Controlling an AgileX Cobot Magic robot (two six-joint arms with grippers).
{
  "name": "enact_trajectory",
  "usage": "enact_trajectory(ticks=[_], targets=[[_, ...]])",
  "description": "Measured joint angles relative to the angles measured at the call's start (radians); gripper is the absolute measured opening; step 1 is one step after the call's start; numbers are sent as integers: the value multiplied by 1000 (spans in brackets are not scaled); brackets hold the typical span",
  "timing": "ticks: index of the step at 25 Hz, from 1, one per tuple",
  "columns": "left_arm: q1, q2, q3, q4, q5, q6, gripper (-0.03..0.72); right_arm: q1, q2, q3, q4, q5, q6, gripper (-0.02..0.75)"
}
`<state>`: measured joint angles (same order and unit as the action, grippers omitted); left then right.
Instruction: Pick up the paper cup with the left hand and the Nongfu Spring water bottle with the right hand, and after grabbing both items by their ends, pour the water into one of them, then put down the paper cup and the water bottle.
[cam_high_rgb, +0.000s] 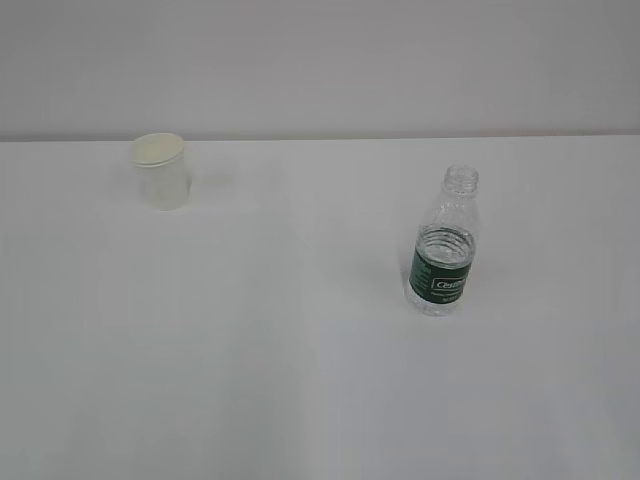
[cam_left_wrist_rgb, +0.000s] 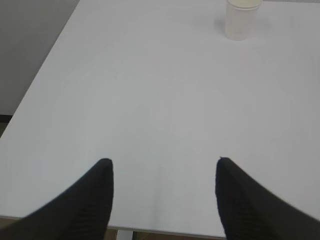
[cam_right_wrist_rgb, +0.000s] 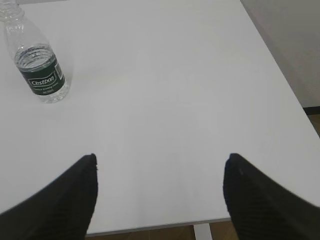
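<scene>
The off-white paper cup (cam_high_rgb: 163, 171) stands upright on the white table at the back left; the left wrist view has the cup (cam_left_wrist_rgb: 241, 19) at its top edge. The clear C'estbon water bottle (cam_high_rgb: 444, 244), capless with a dark green label, stands upright right of centre, and the bottle (cam_right_wrist_rgb: 36, 59) shows at the right wrist view's upper left with water in its lower half. My left gripper (cam_left_wrist_rgb: 164, 161) is open over the table's near edge, far short of the cup. Open too, my right gripper (cam_right_wrist_rgb: 161, 156) holds nothing, well away from the bottle. Neither arm appears in the exterior view.
The white table (cam_high_rgb: 300, 350) meets a pale wall at the back. Its left edge (cam_left_wrist_rgb: 47, 65) faces a grey wall, its right edge (cam_right_wrist_rgb: 274, 65) likewise. The near edge runs just under both grippers.
</scene>
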<state>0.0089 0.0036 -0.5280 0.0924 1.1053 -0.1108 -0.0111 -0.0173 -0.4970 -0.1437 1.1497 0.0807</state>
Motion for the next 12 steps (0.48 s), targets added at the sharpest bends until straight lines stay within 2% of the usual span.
enact_trajectory(ticks=[12], targets=[[0, 0, 0, 0, 0, 0, 461, 0, 0, 0, 0, 0, 2, 588]])
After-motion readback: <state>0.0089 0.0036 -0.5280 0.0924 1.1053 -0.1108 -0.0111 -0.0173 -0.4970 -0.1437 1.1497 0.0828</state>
